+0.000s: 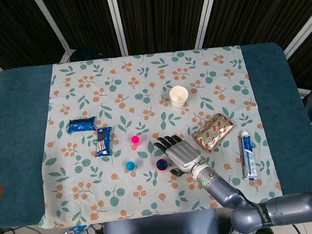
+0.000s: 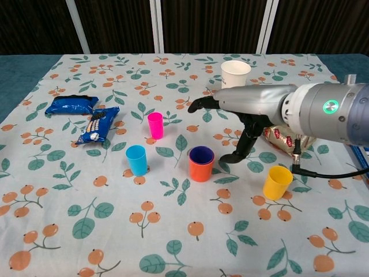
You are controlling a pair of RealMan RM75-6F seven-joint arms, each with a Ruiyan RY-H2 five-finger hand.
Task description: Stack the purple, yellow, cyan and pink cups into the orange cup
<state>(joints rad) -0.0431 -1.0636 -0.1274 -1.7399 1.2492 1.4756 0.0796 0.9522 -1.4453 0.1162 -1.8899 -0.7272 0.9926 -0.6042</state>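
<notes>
The orange cup (image 2: 201, 171) stands mid-table with the purple cup (image 2: 202, 154) nested inside it; only the purple rim shows, also from above (image 1: 162, 164). My right hand (image 2: 242, 104) hovers just right of and above that stack, fingers spread, holding nothing, and appears in the head view too (image 1: 180, 153). The yellow cup (image 2: 277, 182) stands upright to the right, below the forearm. The cyan cup (image 2: 136, 160) and pink cup (image 2: 155, 125) stand upright to the left, apart from each other. My left hand is out of sight.
A white paper cup (image 2: 235, 74) stands at the back. A gold snack pack (image 2: 285, 137) lies behind my right forearm, a toothpaste tube (image 1: 247, 155) further right. Two blue snack packs (image 2: 71, 104) (image 2: 98, 124) lie at the left.
</notes>
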